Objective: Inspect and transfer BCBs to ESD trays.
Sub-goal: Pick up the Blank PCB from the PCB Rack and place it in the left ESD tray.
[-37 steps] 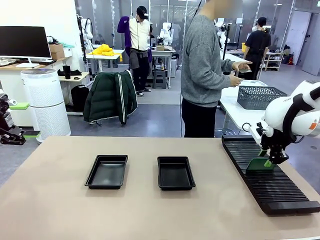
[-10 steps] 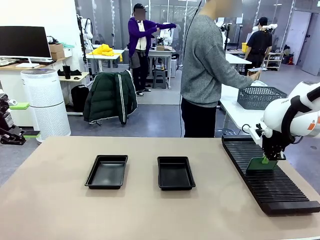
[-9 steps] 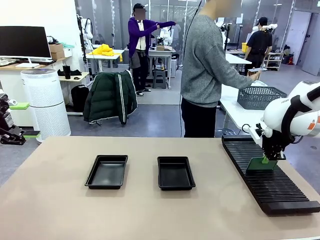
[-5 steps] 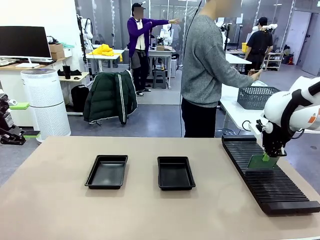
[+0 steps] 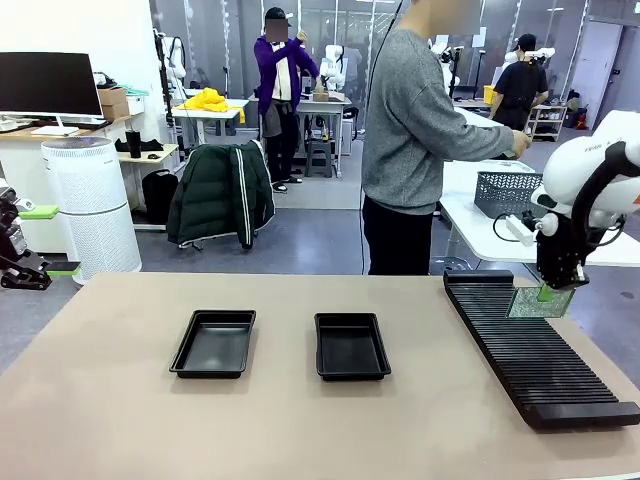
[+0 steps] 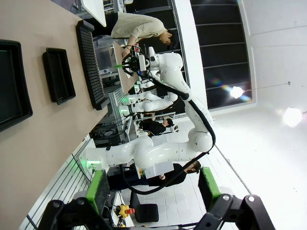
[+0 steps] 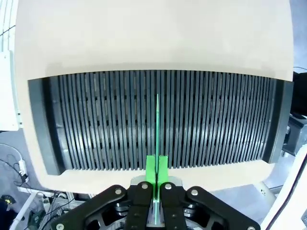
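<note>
- Green pads of the right gripper [image 7: 157, 167] are pinching one BCB [image 7: 157, 120] edge-on, holding it just above the slotted rack [image 5: 535, 365], right side.
- Left gripper [image 6: 153, 191] is waiting with jaws spread, empty.
- Both ESD trays [image 5: 212, 373] are sitting bare, mid-table — the transfer is barely beginning, I judge.

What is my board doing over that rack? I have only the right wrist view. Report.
Observer: The board hangs upright from the right tool, seemingly clear of the rack.
Operator: Locate the trays.
Observer: The left tray and the right tray sit side by side mid-table, left of the rack.
</note>
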`<action>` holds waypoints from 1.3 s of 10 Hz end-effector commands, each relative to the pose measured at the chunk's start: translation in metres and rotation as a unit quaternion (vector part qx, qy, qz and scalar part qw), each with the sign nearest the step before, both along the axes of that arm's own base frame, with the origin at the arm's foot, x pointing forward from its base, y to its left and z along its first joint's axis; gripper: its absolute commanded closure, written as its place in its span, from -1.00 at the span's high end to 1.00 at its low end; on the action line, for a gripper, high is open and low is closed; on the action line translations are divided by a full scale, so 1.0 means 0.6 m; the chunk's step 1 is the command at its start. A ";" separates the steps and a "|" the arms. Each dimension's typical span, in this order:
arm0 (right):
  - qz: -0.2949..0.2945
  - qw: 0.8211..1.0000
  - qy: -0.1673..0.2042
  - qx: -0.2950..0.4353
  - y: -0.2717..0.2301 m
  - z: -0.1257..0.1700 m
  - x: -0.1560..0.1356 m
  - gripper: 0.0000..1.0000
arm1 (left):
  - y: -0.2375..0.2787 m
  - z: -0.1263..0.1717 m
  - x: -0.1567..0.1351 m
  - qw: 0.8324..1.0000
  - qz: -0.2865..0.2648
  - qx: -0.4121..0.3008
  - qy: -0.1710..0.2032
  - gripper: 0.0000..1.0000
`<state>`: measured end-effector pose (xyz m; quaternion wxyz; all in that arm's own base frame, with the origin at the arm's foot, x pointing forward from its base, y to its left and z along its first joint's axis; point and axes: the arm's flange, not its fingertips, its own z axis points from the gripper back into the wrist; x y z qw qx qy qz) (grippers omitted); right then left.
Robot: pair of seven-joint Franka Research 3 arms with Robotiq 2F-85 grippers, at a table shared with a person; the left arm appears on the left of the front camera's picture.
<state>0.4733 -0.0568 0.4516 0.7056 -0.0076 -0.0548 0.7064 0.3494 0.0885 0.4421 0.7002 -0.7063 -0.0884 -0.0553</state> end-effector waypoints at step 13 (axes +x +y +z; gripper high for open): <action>-0.012 0.999 0.029 0.006 0.004 0.149 -0.036 -1.00 | 0.001 0.002 -0.002 1.000 0.001 0.000 -0.002 1.00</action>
